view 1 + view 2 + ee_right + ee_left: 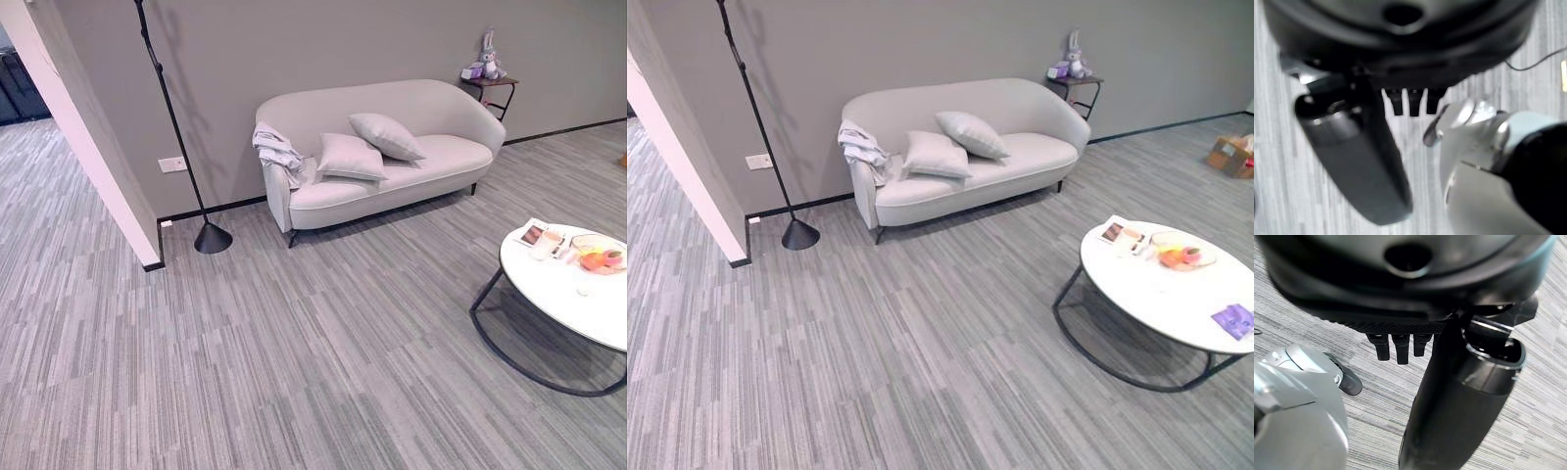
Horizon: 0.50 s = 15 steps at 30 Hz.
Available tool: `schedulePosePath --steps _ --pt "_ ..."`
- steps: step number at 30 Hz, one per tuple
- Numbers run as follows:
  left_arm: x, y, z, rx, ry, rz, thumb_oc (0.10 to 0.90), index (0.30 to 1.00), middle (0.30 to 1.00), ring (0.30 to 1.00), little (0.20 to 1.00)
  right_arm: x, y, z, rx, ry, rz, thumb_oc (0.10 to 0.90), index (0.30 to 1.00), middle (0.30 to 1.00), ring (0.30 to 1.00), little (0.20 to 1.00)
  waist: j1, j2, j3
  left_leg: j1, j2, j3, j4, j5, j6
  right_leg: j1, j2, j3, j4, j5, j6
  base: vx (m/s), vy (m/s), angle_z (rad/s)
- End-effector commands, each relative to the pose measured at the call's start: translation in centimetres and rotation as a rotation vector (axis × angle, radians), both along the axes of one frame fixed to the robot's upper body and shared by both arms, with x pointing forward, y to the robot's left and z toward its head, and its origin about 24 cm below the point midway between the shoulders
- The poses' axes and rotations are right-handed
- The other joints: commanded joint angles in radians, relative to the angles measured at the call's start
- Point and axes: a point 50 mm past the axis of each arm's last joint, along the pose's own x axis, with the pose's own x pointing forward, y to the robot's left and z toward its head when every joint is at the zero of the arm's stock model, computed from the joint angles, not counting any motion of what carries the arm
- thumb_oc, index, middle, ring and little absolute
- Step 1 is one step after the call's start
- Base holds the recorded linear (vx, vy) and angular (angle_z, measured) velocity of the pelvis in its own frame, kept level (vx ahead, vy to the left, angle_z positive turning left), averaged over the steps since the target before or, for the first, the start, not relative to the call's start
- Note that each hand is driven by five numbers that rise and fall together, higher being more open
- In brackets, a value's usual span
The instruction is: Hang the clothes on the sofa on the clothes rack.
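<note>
You had the black floor stand with a thin pole and cone base (211, 237) at upper left of the head views, against the grey wall (392, 39), next to the white wall corner (88, 147). Just right of it sat the light grey rounded fabric sofa (431, 157), upper centre. The crumpled pale grey garment (276, 150) lay draped over the sofa's left armrest, hanging partly down the side. Two light grey square cushions (350, 157) leaned on the seat, touching each other. At upper right a small dark side table (490, 86) carried a plush rabbit toy (489, 57). At right a round white coffee table on a black wire frame (1156, 294) held a white cup (1128, 240), a clear bowl with orange fruit (1181, 255) and a purple card (1234, 320). A cardboard box (1232, 155) stood on the striped grey carpet floor (294, 372) at far right.

Your left hand (1459, 396) hung over carpet, fingers (1397, 346) relaxed and pointing down, grasping nothing. Your right hand (1356, 161) hung the same way, fingers (1413, 102) released, nothing held.
</note>
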Motion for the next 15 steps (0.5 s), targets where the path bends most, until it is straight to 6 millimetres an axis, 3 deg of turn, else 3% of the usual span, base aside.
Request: schedulePosePath --steps 1,4,15 --pt "0.3 0.0 0.1 -0.001 0.016 -0.042 0.800 0.900 0.900 0.900 0.900 0.6 0.5 0.0 0.005 0.024 0.030 0.800 0.900 0.900 0.900 0.900 0.004 -0.021 -0.016 -0.024 0.046 -0.020 -0.118 0.099 -0.068 0.116 -0.087 -0.011 -0.147 0.057 0.113 0.00 0.000 0.00" --pt "1.3 -0.6 0.0 -0.035 -0.033 -0.124 0.800 0.900 0.900 0.900 0.900 0.5 0.3 0.0 0.005 0.036 0.135 0.800 0.900 0.900 0.900 0.900 0.004 -0.021 -0.013 -0.027 0.047 -0.026 -0.118 0.099 -0.066 0.115 -0.085 -0.010 -0.147 0.058 0.112 0.00 0.000 0.00" --pt "2.1 -1.5 -0.1 -0.053 -0.058 -0.252 0.800 0.900 0.900 0.900 0.900 1.5 0.6 -0.1 0.005 0.029 0.419 0.800 0.900 0.900 0.900 0.900 0.012 -0.023 -0.009 -0.028 0.040 -0.038 -0.118 0.096 -0.061 0.117 -0.088 -0.017 -0.147 0.060 0.113 0.00 0.000 0.00"
